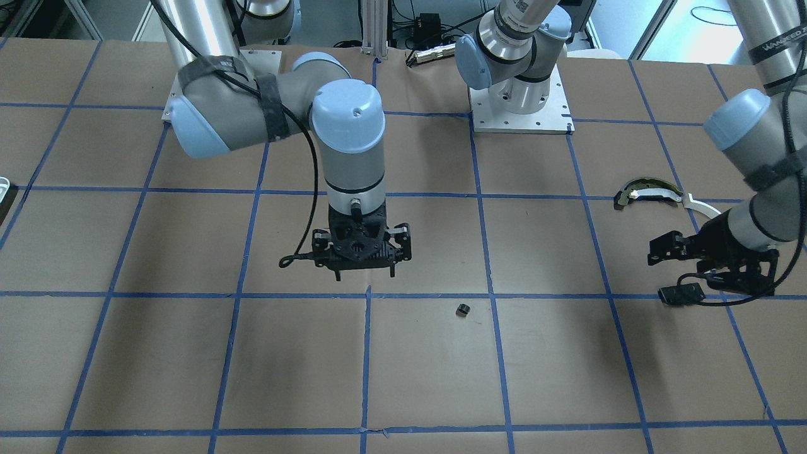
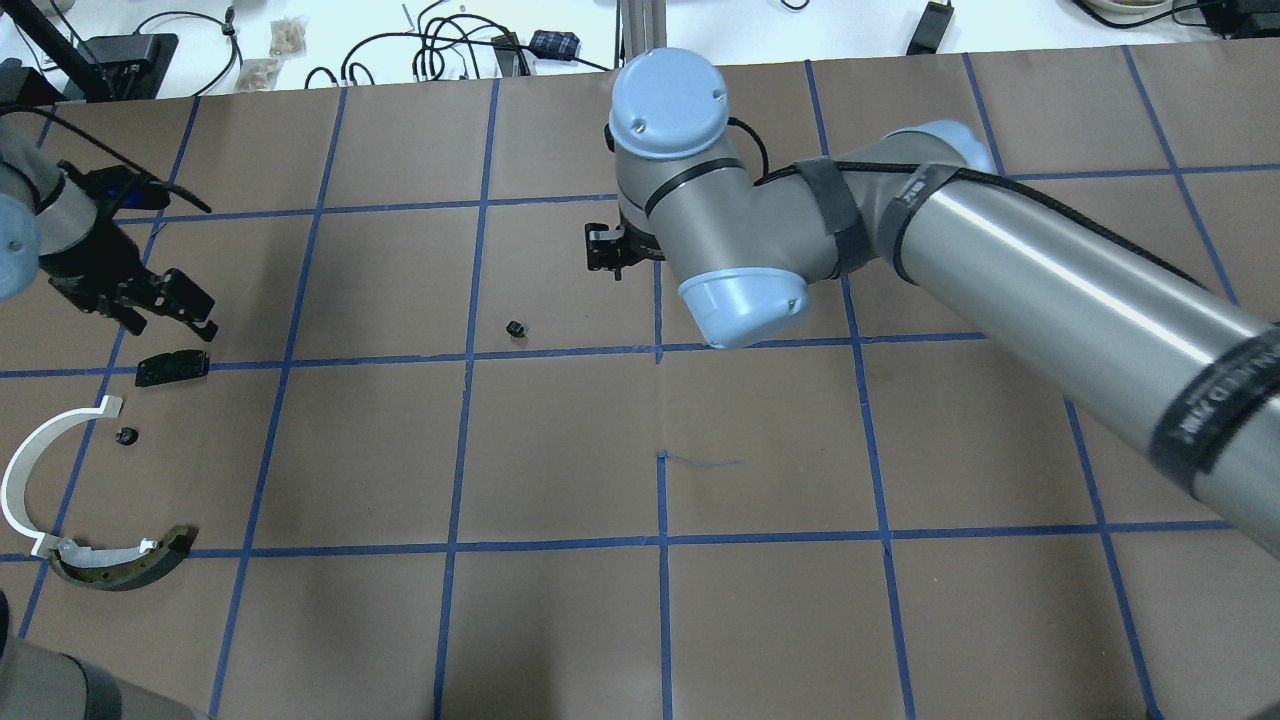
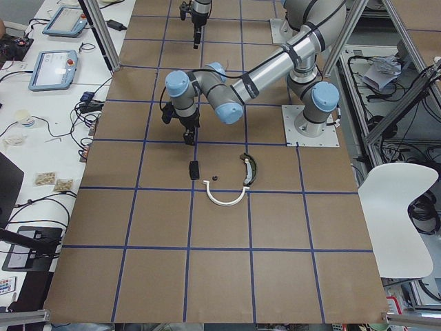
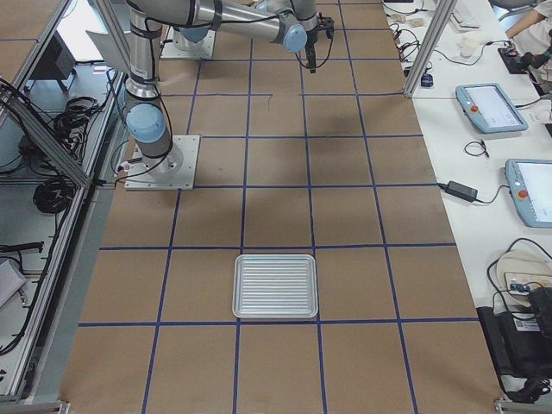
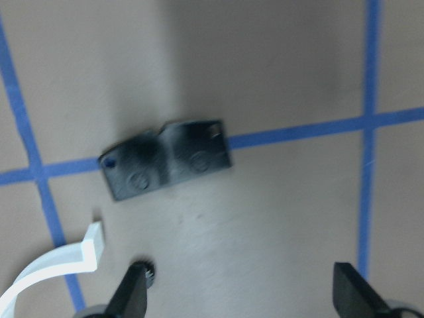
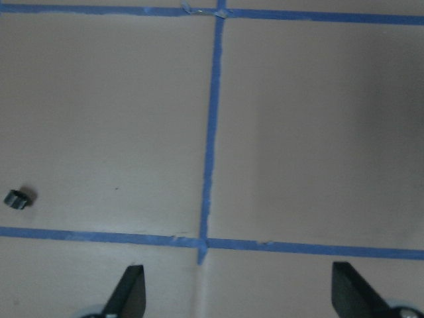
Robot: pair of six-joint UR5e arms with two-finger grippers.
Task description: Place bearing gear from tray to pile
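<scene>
Right, I am watching the small black bearing gear (image 2: 516, 328) lying alone on the brown paper-covered table (image 2: 760, 620) with its blue tape grid, near mid-table and well apart from the pile. In the overhead view it is sitting at about 8 o'clock from the right gripper (image 6: 240, 297), which is hanging above the paper with its jaws spread wide and nothing between them. In that wrist's own view the gear is showing out at 9 o'clock, clear of the fingers. The left gripper (image 5: 242, 298) is hovering over the pile, its jaws likewise spread wide and holding nothing. The small flat black plate (image 5: 165, 159) is lying across a tape line at 11 o'clock from the gap in that wrist view, touching neither finger. Overhead, the thin white half-ring arc (image 2: 30, 470) is resting at 7 o'clock from the plate, with a second tiny black toothed piece (image 2: 127, 434) just beside its upper end. The dark curved piece with a pale band (image 2: 120, 560) is lying against the arc's lower end. The ribbed silver metal tray (image 4: 237, 286) is sitting far off, toward the table's right end.
</scene>
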